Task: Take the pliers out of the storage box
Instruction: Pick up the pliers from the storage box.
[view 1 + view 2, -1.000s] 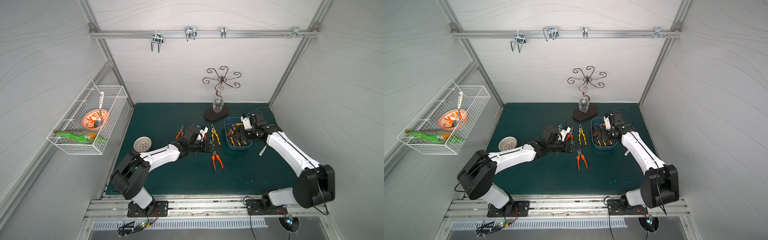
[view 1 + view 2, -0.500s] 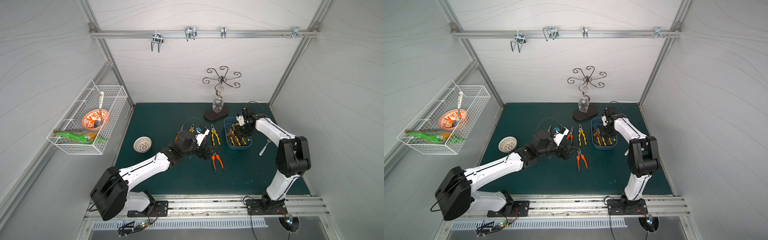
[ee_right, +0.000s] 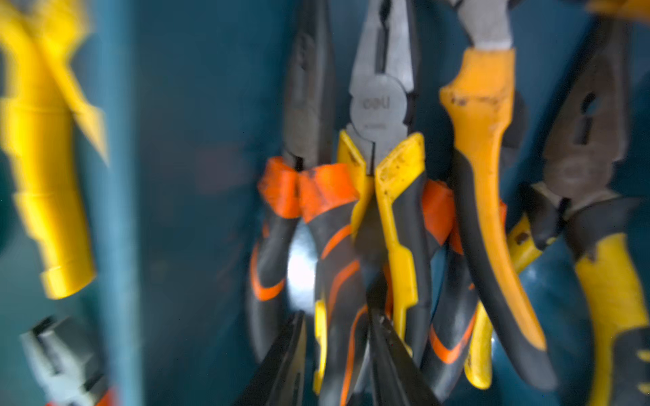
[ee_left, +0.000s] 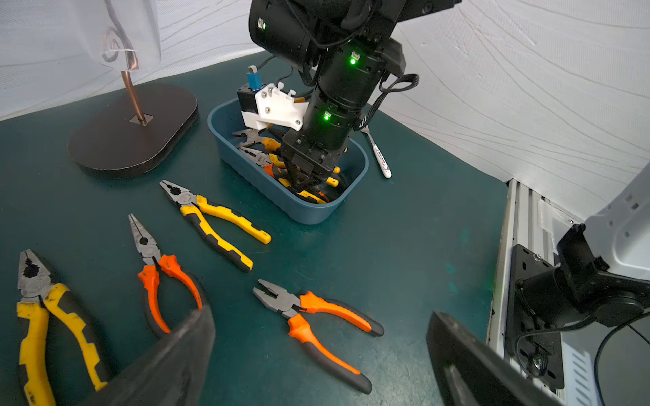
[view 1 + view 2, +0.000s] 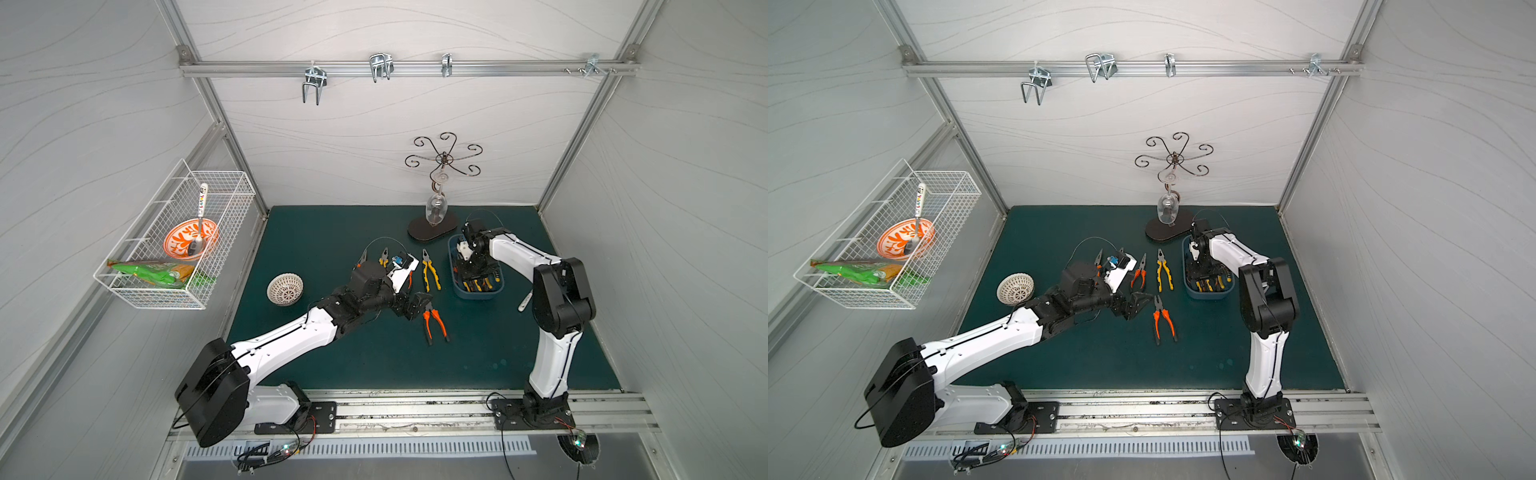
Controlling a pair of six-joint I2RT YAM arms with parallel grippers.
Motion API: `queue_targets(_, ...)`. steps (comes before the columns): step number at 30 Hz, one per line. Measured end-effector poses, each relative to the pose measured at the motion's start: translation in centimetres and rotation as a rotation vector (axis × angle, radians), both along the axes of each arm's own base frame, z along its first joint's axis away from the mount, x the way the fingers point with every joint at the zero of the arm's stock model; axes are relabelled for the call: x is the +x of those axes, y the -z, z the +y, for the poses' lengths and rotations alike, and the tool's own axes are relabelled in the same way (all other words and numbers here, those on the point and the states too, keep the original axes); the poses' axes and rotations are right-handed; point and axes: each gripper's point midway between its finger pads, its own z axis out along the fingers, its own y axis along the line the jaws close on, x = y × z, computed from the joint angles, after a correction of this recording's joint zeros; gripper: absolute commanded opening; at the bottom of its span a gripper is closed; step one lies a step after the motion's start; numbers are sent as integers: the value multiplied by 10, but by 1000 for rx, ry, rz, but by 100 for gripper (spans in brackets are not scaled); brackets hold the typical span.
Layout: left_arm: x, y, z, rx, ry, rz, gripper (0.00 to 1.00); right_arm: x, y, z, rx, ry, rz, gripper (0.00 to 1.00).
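The blue storage box (image 5: 478,296) (image 5: 1208,296) (image 4: 246,168) sits at the right of the green mat with several pliers (image 4: 260,140) (image 3: 381,105) inside. My right gripper (image 5: 471,276) (image 5: 1196,276) (image 4: 302,179) (image 3: 337,323) points down into it, fingers shut on an orange-black pliers handle (image 3: 337,281). On the mat lie an orange-black blunt pair (image 5: 432,324) (image 4: 316,316), a yellow-black pair (image 5: 430,270) (image 4: 214,218), an orange long-nosed pair (image 5: 1139,272) (image 4: 158,267) and another yellow pair (image 4: 42,309). My left gripper (image 5: 417,305) (image 5: 1136,305) (image 4: 320,313) hangs open and empty above the orange blunt pair.
A glass stand on a dark oval base (image 5: 432,232) stands behind the box. A white-handled fork (image 5: 525,301) (image 4: 378,154) lies right of the box. A white perforated bowl (image 5: 285,289) sits at the mat's left, and a wire basket (image 5: 166,249) hangs on the left wall.
My right gripper has dropped into the box and its jaws have narrowed onto a handle. My left gripper has stayed by the row of pliers, still open.
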Motion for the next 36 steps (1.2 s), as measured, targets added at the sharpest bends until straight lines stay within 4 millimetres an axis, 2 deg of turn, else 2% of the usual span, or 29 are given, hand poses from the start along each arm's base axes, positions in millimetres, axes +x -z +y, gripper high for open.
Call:
queue_targets(5, 4, 3, 3, 8, -28, 1, 100, 2, 1, -5, -35, 4, -9, 5)
queue_targets(7, 5, 3, 4, 9, -37, 2, 100, 2, 1, -6, -39, 4, -13, 0)
queue_targets(13, 10, 6, 7, 9, -80, 21, 100, -13, -11, -12, -30, 9, -51, 0)
queue_targets(21, 24, 23, 16, -5, -211, 152, 100, -22, -66, -11, 83, 47, -263, 0)
queue_targets(27, 39, 29, 9, -82, -294, 284, 94, -33, -93, -4, 206, 81, -385, 0)
queue_targets(30, 46, 32, -1, -140, -321, 344, 89, -38, -106, 8, 272, 75, -424, 0)
queue_targets(36, 60, 30, -22, -267, -317, 407, 79, -57, -123, 53, 403, 34, -461, 0)
